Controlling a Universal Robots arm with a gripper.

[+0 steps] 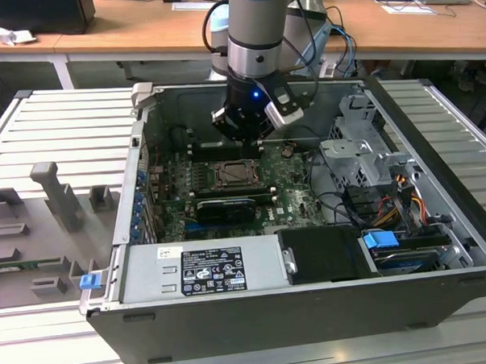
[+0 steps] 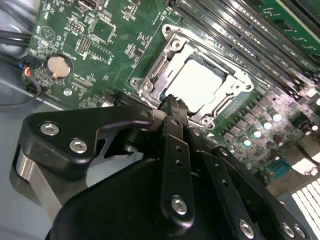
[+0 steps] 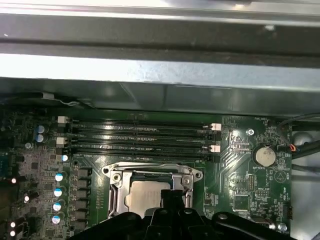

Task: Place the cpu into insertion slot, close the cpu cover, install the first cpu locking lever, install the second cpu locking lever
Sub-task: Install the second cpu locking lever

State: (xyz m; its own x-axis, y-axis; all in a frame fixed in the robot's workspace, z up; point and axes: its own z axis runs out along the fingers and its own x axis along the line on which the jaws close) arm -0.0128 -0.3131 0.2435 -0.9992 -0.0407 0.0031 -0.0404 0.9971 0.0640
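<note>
End effector (image 2: 172,107) hangs inside the open computer case (image 1: 313,308), just above the insertion slot (image 2: 197,82); fingers pressed together, clenched on nothing. The cpu (image 2: 197,85) sits in the slot, pale face up, with the cpu cover (image 2: 165,55) lying flat around it as a silvery frame. Slot is mid motherboard (image 2: 90,40), beside the long black memory slots (image 3: 140,137). Coin battery (image 2: 59,66) near the board's edge. Case stands on the ribbed table (image 1: 55,126).

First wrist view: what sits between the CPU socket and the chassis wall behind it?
In the first wrist view, long black memory slots with white end clips run across the green board between the insertion slot and the grey chassis wall.
</note>
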